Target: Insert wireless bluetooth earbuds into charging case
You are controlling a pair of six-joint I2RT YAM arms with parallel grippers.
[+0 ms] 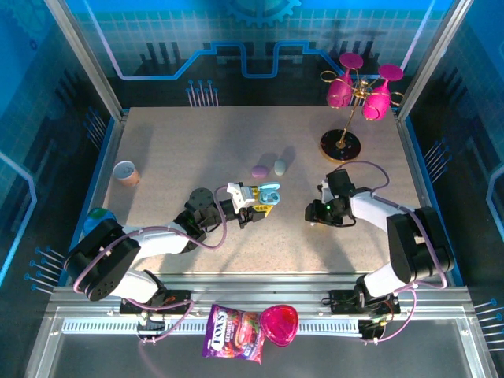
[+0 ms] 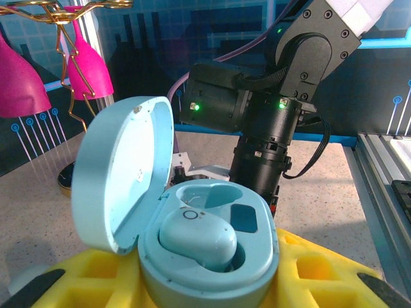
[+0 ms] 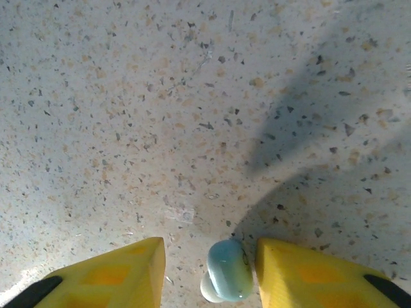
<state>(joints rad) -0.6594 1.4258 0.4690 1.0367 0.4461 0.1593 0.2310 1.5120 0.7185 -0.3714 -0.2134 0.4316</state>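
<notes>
Top external: seeing left gripper (image 1: pixel 264 203) mid-table, clamped on an open light-blue charging case (image 1: pixel 270 192); noting right gripper (image 1: pixel 315 214) low over the table (image 1: pixel 197 142) just right of it, apart from the case; can't tell its finger spacing from here; spotting a closed purple case (image 1: pixel 259 170) and mint-grey case (image 1: pixel 279 166) just beside each other behind the held one; also spotting a cup (image 1: pixel 124 172) near the left edge, pink glasses (image 1: pixel 358 90) hung on a stand (image 1: pixel 342 144) back right, a snack bag (image 1: pixel 232 334) and a pink heart-shaped object (image 1: pixel 279 324) on the front rail (image 1: pixel 110 324). Left wrist: seeing the charging case (image 2: pixel 212 282) pinched between yellow fingers (image 2: pixel 96 282), with lid (image 2: pixel 122 173) swung up to frame left; noting one light-blue seated earbud (image 2: pixel 199 240) in the near socket and a bare far socket (image 2: pixel 215 192) behind it; seeing the right arm (image 2: pixel 270 128) standing just beyond the case, pink glasses (image 2: pixel 87 64) far left. Right wrist: seeing right gripper (image 3: pixel 210 244) with yellow fingers (image 3: pixel 122 273) spread; spotting a light-blue loose earbud (image 3: pixel 228 273) between them above speckled tabletop, just beside the finger on frame right, with a clear gap to the other; can't tell whether resting on the table or lifted.
</notes>
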